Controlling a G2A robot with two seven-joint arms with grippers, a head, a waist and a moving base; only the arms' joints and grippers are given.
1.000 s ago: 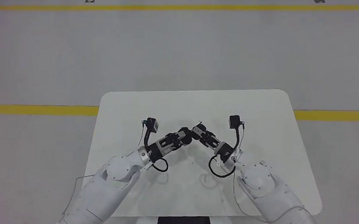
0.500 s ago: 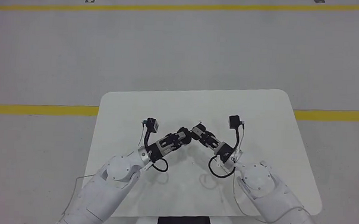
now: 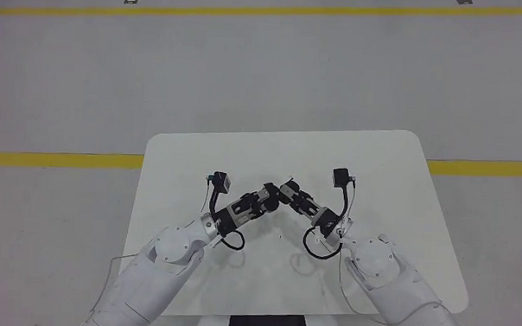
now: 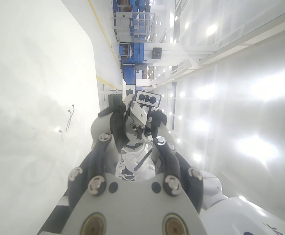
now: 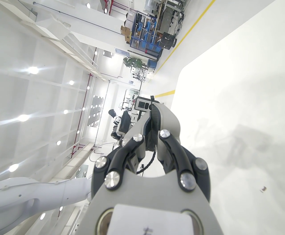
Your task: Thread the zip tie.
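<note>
The left gripper (image 3: 267, 197) and the right gripper (image 3: 285, 191) meet over the middle of the table (image 3: 373, 167), the left one on the left, their tips just beside each other. The zip tie (image 5: 151, 101) sits between the right gripper's fingers (image 5: 165, 120) and pokes out past them. The near floor line (image 3: 62, 159) comes out from both sides of the table, and the far floor line (image 3: 249, 10) lies well behind it
</note>
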